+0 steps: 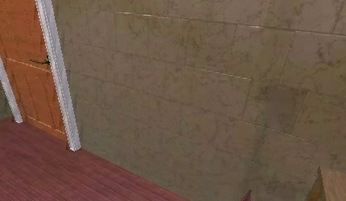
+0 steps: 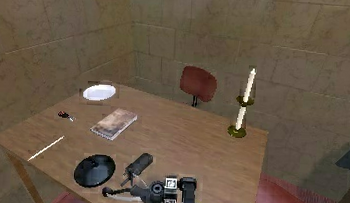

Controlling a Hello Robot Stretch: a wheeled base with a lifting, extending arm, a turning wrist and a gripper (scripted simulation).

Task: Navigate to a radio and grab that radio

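In the arm side view my gripper [image 2: 115,193] reaches in over the near edge of a wooden table [image 2: 181,130], with two white marker squares [image 2: 176,189] to its right. A dark blocky shape [image 2: 140,167] stands just above the thin fingers; I cannot tell if it is the radio or part of the gripper's body. A black bowl [image 2: 94,168] lies close to the fingers on their left. I cannot tell whether the gripper holds anything.
On the table are a white plate [image 2: 99,92], a book [image 2: 115,122], a pencil [image 2: 47,148] and a candle in a brass holder [image 2: 243,103]. A red chair [image 2: 198,84] stands behind it. The forward view has an orange door [image 1: 22,49], stone wall and table corner [image 1: 338,191].
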